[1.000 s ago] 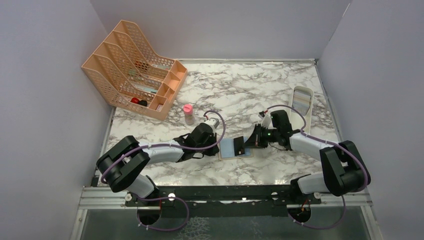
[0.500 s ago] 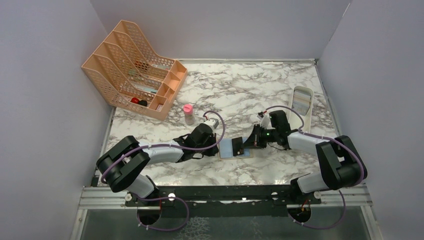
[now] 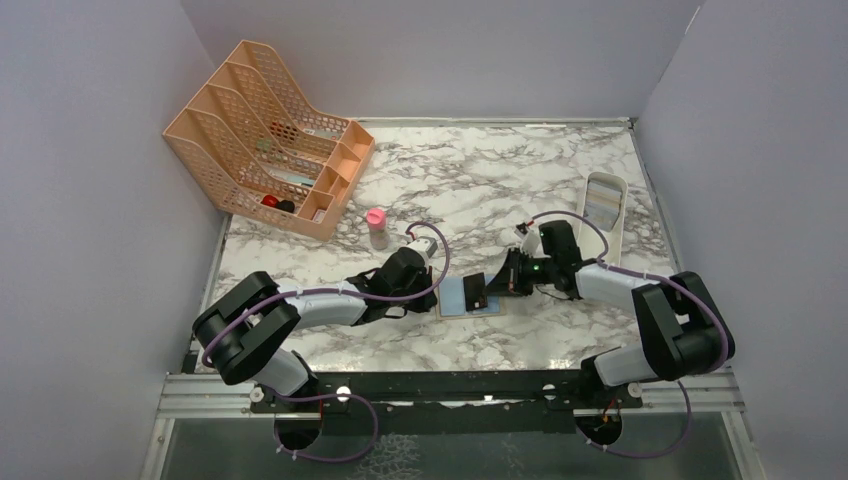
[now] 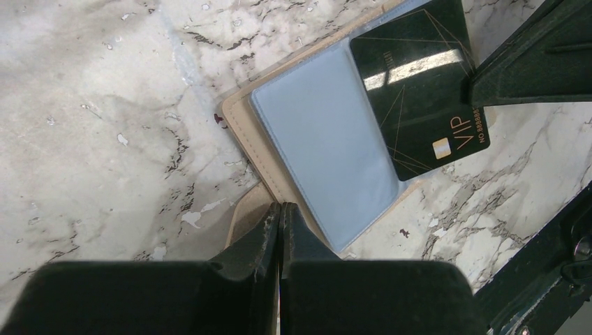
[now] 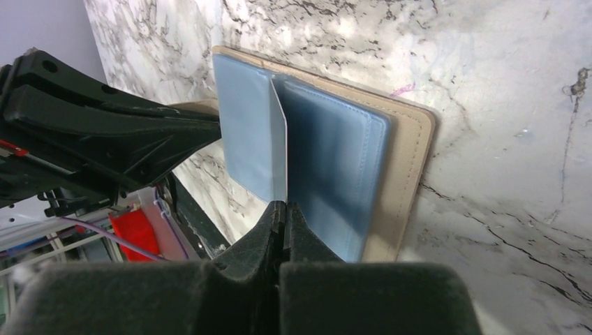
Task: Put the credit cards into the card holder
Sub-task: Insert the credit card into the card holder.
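Observation:
The card holder (image 3: 462,298) lies open on the marble, tan outside and light blue inside (image 4: 321,139). My right gripper (image 3: 497,284) is shut on a black credit card (image 4: 419,91) marked VIP, held tilted over the holder's right half. In the right wrist view the card (image 5: 280,150) shows edge-on, standing on the blue lining (image 5: 335,160) just ahead of my right gripper (image 5: 283,204). My left gripper (image 4: 280,208) is shut, its tips resting at the holder's near tan edge beside the snap tab (image 4: 244,213).
A peach mesh file rack (image 3: 265,130) stands at the back left. A small pink-capped bottle (image 3: 377,228) stands behind the left arm. A long white tray (image 3: 606,205) with pale flat things in it lies at the back right.
My right gripper has shifted slightly left with the black card, further over the open holder. The left gripper has stayed put.

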`<state>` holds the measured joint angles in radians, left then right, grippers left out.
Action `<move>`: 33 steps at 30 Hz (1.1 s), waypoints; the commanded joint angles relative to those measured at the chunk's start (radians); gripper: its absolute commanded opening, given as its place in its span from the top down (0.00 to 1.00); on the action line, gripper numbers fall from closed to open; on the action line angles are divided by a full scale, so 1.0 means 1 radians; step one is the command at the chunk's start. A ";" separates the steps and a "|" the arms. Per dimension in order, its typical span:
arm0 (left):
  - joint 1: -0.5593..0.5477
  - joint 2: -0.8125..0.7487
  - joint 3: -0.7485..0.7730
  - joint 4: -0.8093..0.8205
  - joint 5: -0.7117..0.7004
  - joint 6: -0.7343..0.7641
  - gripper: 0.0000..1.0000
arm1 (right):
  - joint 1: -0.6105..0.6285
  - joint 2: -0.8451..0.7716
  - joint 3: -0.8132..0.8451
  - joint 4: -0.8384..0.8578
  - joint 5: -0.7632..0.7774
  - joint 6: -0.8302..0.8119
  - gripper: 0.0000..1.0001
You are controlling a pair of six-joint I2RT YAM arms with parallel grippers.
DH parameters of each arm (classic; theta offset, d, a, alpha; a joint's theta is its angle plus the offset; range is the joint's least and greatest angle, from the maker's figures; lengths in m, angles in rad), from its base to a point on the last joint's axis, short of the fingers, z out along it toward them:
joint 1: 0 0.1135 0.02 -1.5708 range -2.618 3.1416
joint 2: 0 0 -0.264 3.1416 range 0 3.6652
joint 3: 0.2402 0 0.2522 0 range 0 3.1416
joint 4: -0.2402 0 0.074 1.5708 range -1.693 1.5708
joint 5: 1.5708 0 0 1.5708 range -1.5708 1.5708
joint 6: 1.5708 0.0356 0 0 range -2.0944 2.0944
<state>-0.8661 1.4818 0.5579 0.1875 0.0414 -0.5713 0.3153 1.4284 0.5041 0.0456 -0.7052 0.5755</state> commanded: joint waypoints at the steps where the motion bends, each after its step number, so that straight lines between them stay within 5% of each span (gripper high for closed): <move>1: -0.001 0.005 -0.022 0.004 -0.028 0.010 0.96 | 0.009 0.033 -0.024 0.052 -0.018 -0.002 0.99; 33: -0.001 0.002 -0.044 0.015 -0.012 -0.005 0.95 | 0.042 0.082 -0.047 0.196 0.015 0.097 0.99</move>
<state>-0.8658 1.4803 0.5438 0.2119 0.0406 -0.5743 0.3481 1.5002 0.4728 0.1848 -0.7082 0.6506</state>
